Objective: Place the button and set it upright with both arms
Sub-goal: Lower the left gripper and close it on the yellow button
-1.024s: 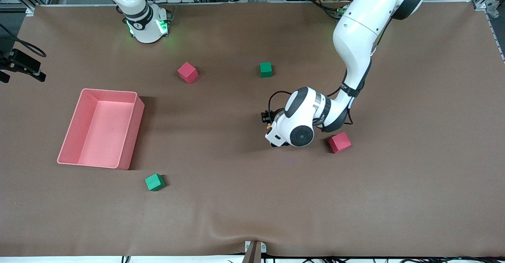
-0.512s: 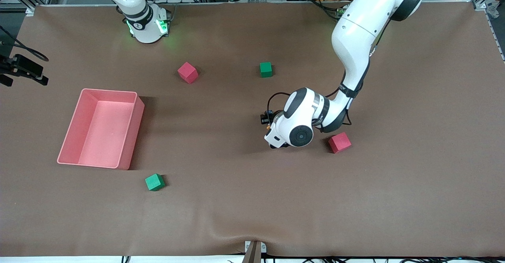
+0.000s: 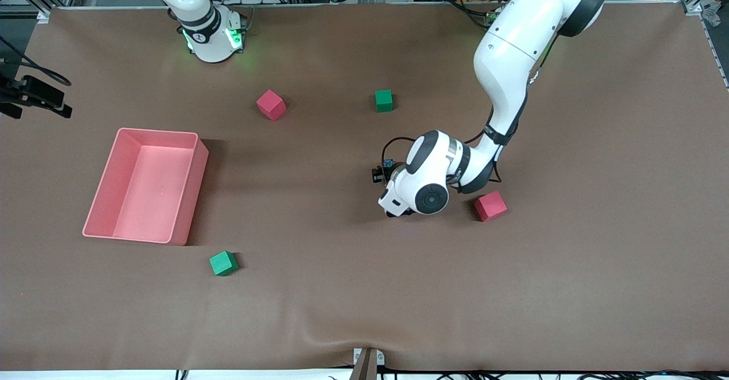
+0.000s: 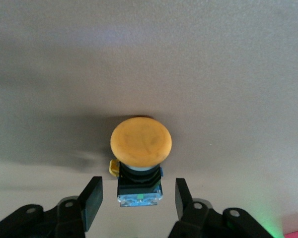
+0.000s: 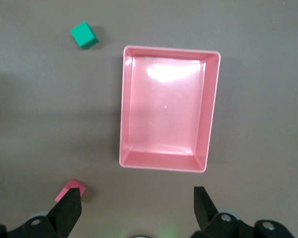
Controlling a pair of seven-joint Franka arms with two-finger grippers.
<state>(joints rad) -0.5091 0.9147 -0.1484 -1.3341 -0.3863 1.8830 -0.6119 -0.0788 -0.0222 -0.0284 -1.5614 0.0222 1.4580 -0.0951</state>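
Observation:
In the left wrist view the button (image 4: 141,140) rests on the brown table. Its orange cap points away from my left gripper and its black body and blue base (image 4: 140,198) point toward it. It looks tipped over, not upright. My left gripper (image 4: 137,184) is open, one finger on each side of the base, touching neither side. In the front view the left gripper (image 3: 393,209) is low over the table's middle and the button is mostly hidden under the hand. My right gripper (image 5: 136,196) is open and empty, high above the pink bin (image 5: 164,162).
The pink bin (image 3: 191,186) stands toward the right arm's end. There are two red cubes (image 3: 270,105) (image 3: 490,206), the second close beside the left hand. There are two green cubes (image 3: 384,100) (image 3: 222,263). The right wrist view shows one green cube (image 5: 84,35) and one red cube (image 5: 72,189).
The left arm's hand has crept slightly toward the right arm's end of the table, staying low. The cubes and the bin have not moved.

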